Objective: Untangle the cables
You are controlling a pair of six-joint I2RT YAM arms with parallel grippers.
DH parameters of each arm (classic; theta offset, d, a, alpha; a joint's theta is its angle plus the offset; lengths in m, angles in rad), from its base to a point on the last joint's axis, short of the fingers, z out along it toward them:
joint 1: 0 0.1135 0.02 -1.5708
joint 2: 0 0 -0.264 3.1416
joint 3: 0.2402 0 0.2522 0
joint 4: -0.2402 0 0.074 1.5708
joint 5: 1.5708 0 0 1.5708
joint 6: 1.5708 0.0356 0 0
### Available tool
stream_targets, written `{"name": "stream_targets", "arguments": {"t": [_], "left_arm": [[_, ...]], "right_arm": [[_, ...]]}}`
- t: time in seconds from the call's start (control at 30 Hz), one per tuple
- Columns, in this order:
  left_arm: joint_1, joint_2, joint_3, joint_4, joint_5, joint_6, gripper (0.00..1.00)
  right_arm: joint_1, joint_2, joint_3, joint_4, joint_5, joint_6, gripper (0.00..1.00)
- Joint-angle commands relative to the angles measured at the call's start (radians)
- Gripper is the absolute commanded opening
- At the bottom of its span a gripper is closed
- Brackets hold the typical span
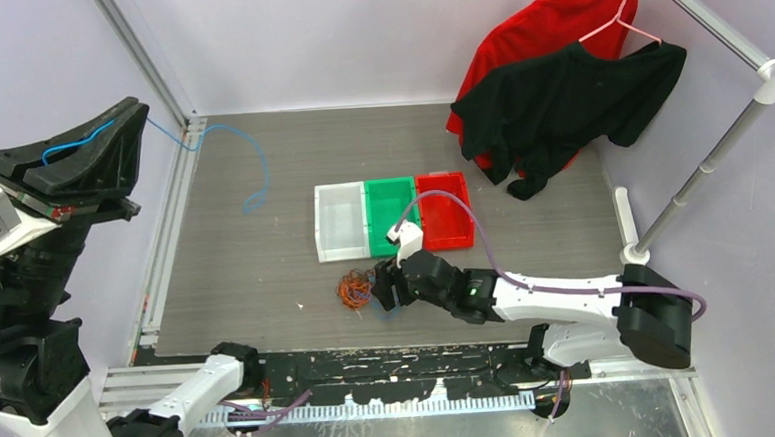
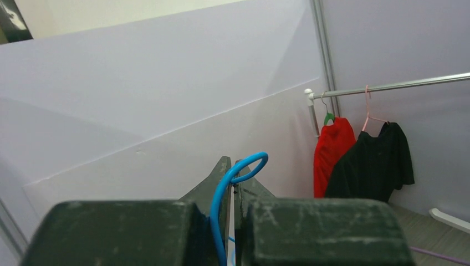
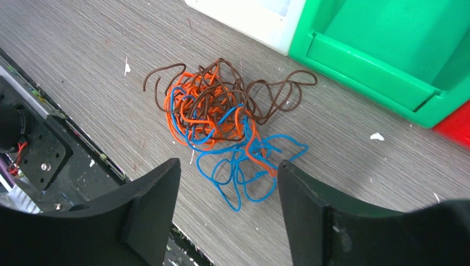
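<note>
- left gripper point(image 2: 231, 166), raised: we find it clamped on a blue cable point(image 2: 220, 197)
- right gripper point(image 3: 228, 169): we find it spread above the tangle point(image 3: 219, 119) on the table point(image 3: 83, 55), beside the green bin point(image 3: 388, 50)

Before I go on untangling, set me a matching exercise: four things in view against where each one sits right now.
Things:
1. long blue cable
2. tangled clump of orange, brown and blue wires
3. green plastic bin
4. black T-shirt

Places:
A. between the white plastic bin and the red plastic bin
B. hanging from the metal rail
C. pinched in the shut left gripper
D. on the grey table, just ahead of the open right gripper

Pairs: 1-C, 2-D, 3-A, 4-B
</note>
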Motion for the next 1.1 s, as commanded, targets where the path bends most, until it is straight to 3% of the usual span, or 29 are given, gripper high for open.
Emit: {"name": "stream_targets", "arguments": {"t": [0.0,0.27,0.5,0.77,1.07], "left_arm": [[0.0,0.007,-0.045,0.006,0.054,-0.071,0.02],[0.0,-0.036,-0.33,0.008,0.138,-0.169,0.01],[0.0,0.02,-0.505,0.045,0.197,-0.221,0.0],[-0.001,0.15,-0.583,0.09,0.249,-0.218,0.0],[-0.012,0.304,-0.566,0.028,0.286,-0.19,0.0]], "right_arm": [[0.004,-0.08,0.083,-0.068,0.03,-0.007,0.74],[-0.025,-0.098,0.237,-0.199,0.113,-0.039,0.85],[-0.233,-0.023,0.296,-0.26,0.069,0.065,0.8],[-0.376,0.043,0.307,-0.29,0.083,0.122,0.76],[-0.427,0.154,0.318,-0.302,0.127,0.122,0.67]]}}
